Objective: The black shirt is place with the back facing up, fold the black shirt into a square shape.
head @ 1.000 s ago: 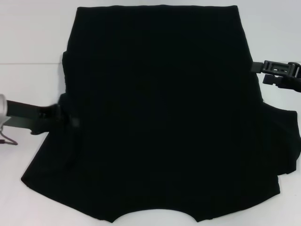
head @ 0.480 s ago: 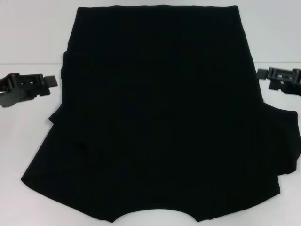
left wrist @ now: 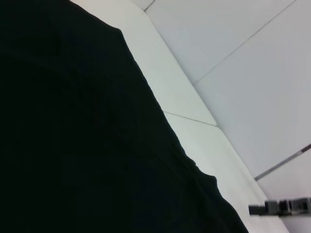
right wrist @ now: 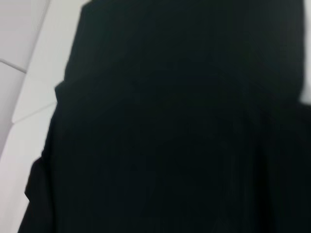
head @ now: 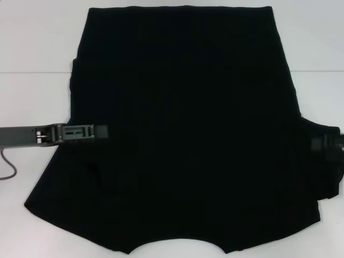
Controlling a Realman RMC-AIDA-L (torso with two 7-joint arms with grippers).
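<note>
The black shirt (head: pixel 183 123) lies flat on the white table (head: pixel 32 48), its curved neckline at the near edge and its hem at the far edge. The right sleeve sticks out to the side and no lettering shows. My left gripper (head: pixel 104 130) reaches in from the left, low over the shirt's left edge at mid-height. My right gripper (head: pixel 318 143) is blurred over the bunched right sleeve (head: pixel 328 166) at the shirt's right edge. The shirt fills about half of the left wrist view (left wrist: pixel 87 136) and most of the right wrist view (right wrist: pixel 175 126). The right gripper also shows far off in the left wrist view (left wrist: pixel 279 208).
A thin cable (head: pixel 8 166) hangs under the left arm at the table's left edge. Bare white table shows to the left, to the right and beyond the shirt. A seam (head: pixel 32 72) crosses the table surface.
My left gripper has moved from beside the shirt nearer and inward onto its left edge. My right gripper has moved nearer, from beside the shirt to over the right sleeve.
</note>
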